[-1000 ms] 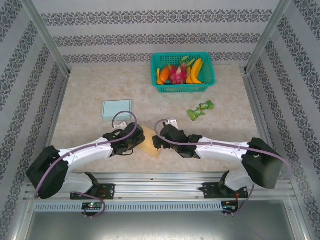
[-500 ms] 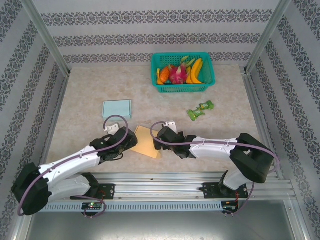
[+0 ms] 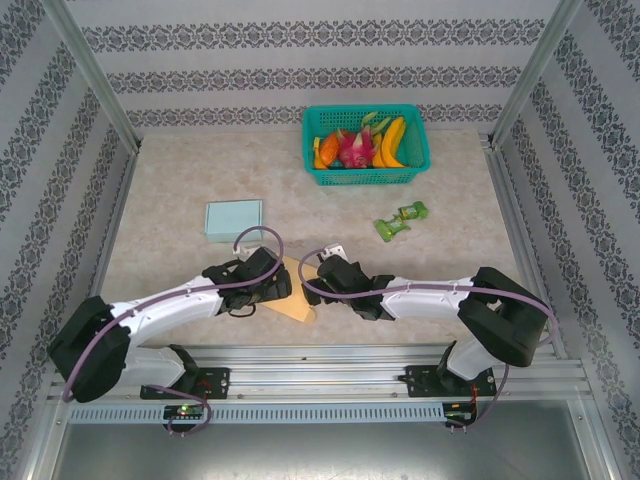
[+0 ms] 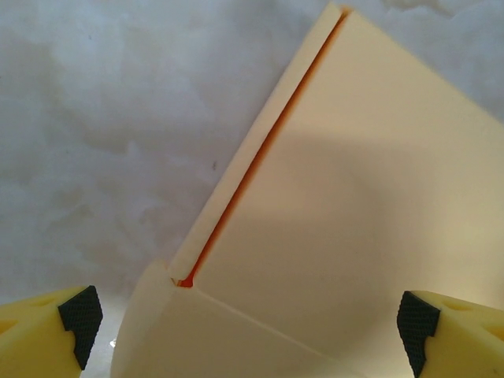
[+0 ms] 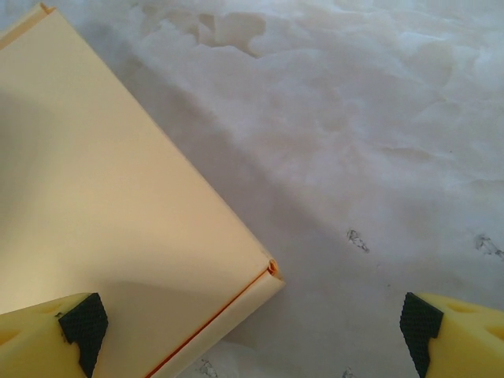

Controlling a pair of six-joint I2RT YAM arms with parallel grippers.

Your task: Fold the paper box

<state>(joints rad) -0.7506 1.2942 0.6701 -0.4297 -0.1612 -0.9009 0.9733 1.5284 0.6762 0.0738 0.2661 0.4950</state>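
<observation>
One table [image 3: 160, 260] holds the box [image 3: 297, 303], near the near edge, in the middle, between both grippers. Left gripper [image 4: 248, 319] has its jaws wide apart and holds nothing. Right gripper [image 5: 250, 324] is the same. Nothing pins the box, so a push on its thin flap [image 4: 246, 157] may slide it away or bend it crooked.

paper box [image 4: 354, 197]: matt smooth card | table [image 5: 378, 118]: mottled stone-look | basket [image 3: 365, 176]: plastic mesh
</observation>
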